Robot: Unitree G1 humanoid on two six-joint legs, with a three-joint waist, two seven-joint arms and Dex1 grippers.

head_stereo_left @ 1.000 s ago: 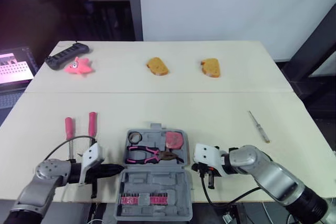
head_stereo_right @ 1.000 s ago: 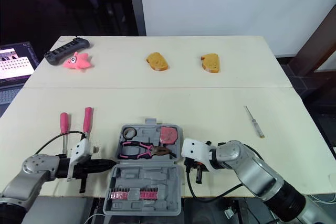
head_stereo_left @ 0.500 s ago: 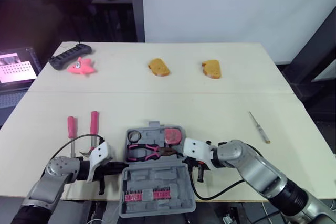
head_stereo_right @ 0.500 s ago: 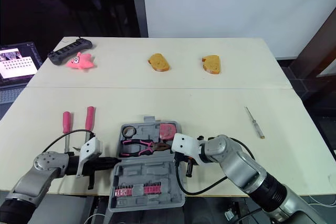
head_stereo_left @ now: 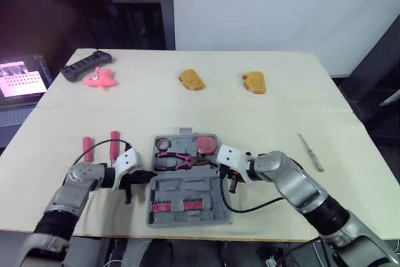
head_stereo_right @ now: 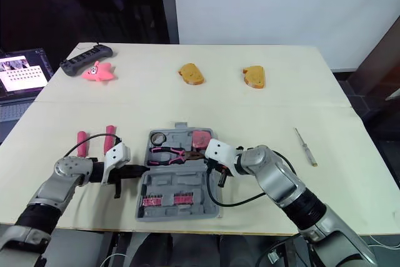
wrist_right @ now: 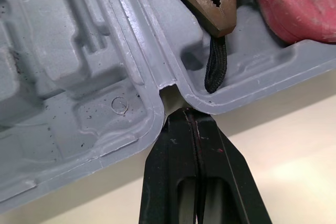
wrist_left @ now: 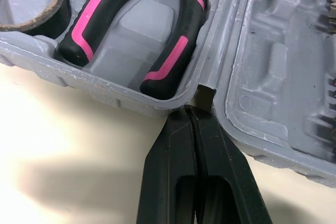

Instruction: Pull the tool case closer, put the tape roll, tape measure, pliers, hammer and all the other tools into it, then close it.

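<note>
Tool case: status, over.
Left gripper, right gripper shut, tips at hinge gaps either side. Tool case open, holding pliers, tape roll, tape measure. Pink-handled tools, screwdriver loose on table.

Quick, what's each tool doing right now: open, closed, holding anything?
Left tool: closed, holding nothing, tips at the case hinge.
Right tool: closed, holding nothing, tips at the hinge on the case's other side.

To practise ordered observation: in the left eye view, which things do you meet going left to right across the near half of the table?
First pink-handled tool → second pink-handled tool → open tool case → screwdriver.
</note>
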